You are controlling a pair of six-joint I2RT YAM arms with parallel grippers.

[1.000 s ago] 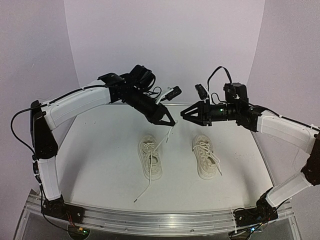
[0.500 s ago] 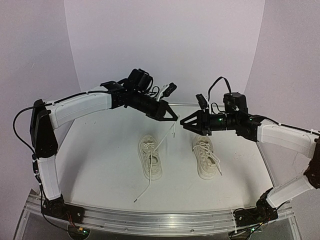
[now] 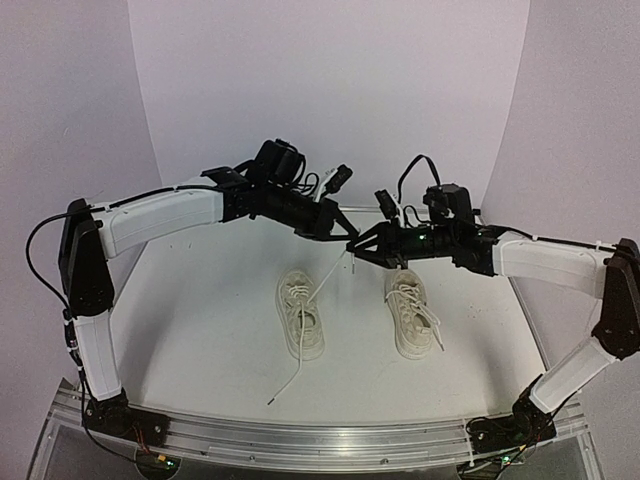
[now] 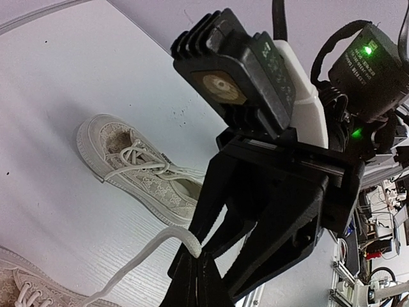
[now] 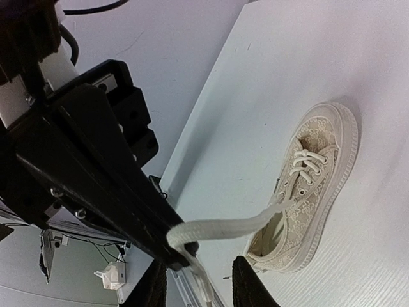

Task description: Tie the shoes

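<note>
The left pincer is shut tight on one lace of the left shoe and holds it raised and fairly taut above the desk. That shoe sits flat near the middle of the desk, and its other lace end trails loose toward the near edge. Just beside the left tip, the right pincer has its jaws apart. The right wrist view shows the lace passing between its fingers without being gripped.

This looks like an early step — a second grip on the raised lace, probably to cross it or form a loop. The next move calls for closing on the thin lace close to the left tip without striking it, and pulling gently so the light shoe does not drag. The right shoe lies beside the left one with its laces slack across it.

The desk is plain white and matt, edged by a metal rail at the near side — pale bare walls close it in.
</note>
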